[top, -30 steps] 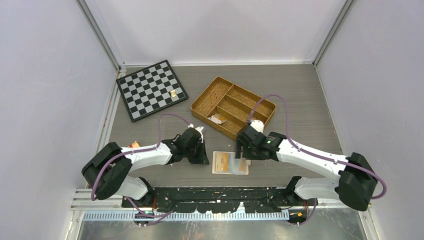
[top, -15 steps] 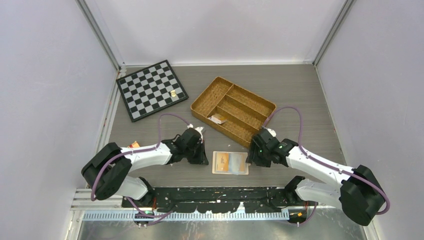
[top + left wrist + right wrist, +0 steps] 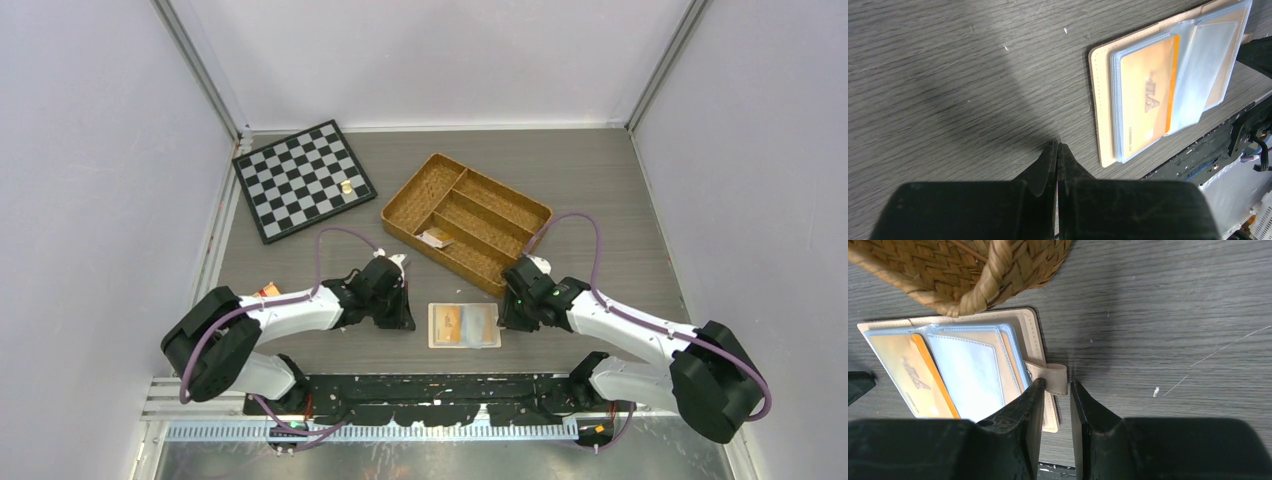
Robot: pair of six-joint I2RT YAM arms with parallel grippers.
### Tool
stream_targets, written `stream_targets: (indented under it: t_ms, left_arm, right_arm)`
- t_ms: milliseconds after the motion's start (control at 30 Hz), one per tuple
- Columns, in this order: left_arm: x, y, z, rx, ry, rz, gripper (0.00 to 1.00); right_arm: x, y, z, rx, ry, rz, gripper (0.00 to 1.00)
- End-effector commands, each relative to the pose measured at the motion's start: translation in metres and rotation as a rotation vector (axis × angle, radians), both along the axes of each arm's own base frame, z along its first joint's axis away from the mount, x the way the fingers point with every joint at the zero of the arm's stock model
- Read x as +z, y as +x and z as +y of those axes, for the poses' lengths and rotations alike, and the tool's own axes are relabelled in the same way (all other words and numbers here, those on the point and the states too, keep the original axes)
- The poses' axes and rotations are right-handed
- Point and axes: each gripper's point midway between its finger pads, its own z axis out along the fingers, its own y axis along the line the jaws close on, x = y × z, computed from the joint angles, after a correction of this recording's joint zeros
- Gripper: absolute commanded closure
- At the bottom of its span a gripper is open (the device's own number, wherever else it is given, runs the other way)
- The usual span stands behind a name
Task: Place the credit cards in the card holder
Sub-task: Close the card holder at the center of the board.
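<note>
The card holder (image 3: 464, 325) lies spread open on the tabletop (image 3: 600, 200), lower centre of the top view, just below the wicker tray (image 3: 466, 215). It has a peach-beige cover with a stitched edge and clear sleeves fanned inside. An orange card (image 3: 1143, 95) sits in the left sleeve, its pale print blurred. The left hand (image 3: 1058, 146), left of the holder, is clamped fully together on nothing. The right hand (image 3: 1056, 385) is at the holder's right edge, jaws a narrow gap apart, with the snap tab (image 3: 1055, 376) lying between its tips.
</note>
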Motion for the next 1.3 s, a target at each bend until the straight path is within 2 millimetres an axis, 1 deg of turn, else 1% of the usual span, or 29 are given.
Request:
stream_targets:
  t_ms: [0,67,167,200,267,300,433,567,667,800,900,1033,1133,1200,1267]
  left_arm:
    - [0.008,0.004,0.001,0.005,-0.001,-0.031,1.0]
    - [0.008,0.004,0.001,0.006,-0.001,-0.033,1.0]
    - [0.008,0.004,0.002,0.007,0.0,-0.033,1.0]
    - [0.008,0.004,0.001,0.006,-0.001,-0.035,1.0]
    - [0.008,0.004,0.001,0.006,-0.002,-0.035,1.0]
    - [0.008,0.004,0.001,0.005,-0.002,-0.034,1.0]
    - [0.009,0.004,0.0,0.005,-0.009,-0.036,1.0]
    - [0.008,0.003,-0.001,-0.001,-0.016,-0.031,1.0]
    - [0.008,0.003,-0.003,-0.003,-0.023,-0.031,1.0]
    - [0.007,0.002,-0.005,-0.011,-0.036,-0.026,1.0]
    - [0.004,0.001,-0.009,-0.023,-0.047,-0.014,1.0]
    - [0.002,0.001,-0.014,-0.026,-0.067,-0.004,1.0]
    - [-0.001,0.002,-0.015,-0.025,-0.067,-0.006,1.0]
    - [-0.004,0.002,-0.015,-0.026,-0.063,0.0,1.0]
    - [-0.008,0.002,-0.018,-0.029,-0.073,0.003,1.0]
  right_arm:
    - [-0.003,0.008,-0.011,-0.045,-0.046,-0.032,0.71]
    - [-0.003,0.007,-0.011,-0.047,-0.047,-0.027,0.72]
    - [-0.001,0.006,-0.015,-0.051,-0.063,-0.031,0.77]
    - [0.0,0.007,-0.016,-0.053,-0.065,-0.037,0.82]
    - [0.004,0.009,-0.015,-0.055,-0.055,-0.052,0.97]
    - [0.007,0.01,-0.013,-0.053,-0.042,-0.062,0.99]
    - [0.029,0.015,-0.007,-0.042,0.005,-0.107,0.99]
    - [0.062,0.019,-0.002,-0.029,0.05,-0.157,1.0]
    - [0.084,0.021,0.007,-0.01,0.12,-0.19,1.0]
    - [0.109,0.022,0.023,0.012,0.228,-0.231,1.0]
    - [0.115,0.02,0.038,0.045,0.306,-0.221,1.0]
    - [0.111,0.018,0.061,0.088,0.407,-0.181,1.0]
    - [0.117,0.021,0.08,0.105,0.517,-0.186,1.0]
    - [0.12,0.024,0.089,0.102,0.57,-0.193,0.99]
    - [0.116,0.026,0.091,0.102,0.57,-0.188,1.0]
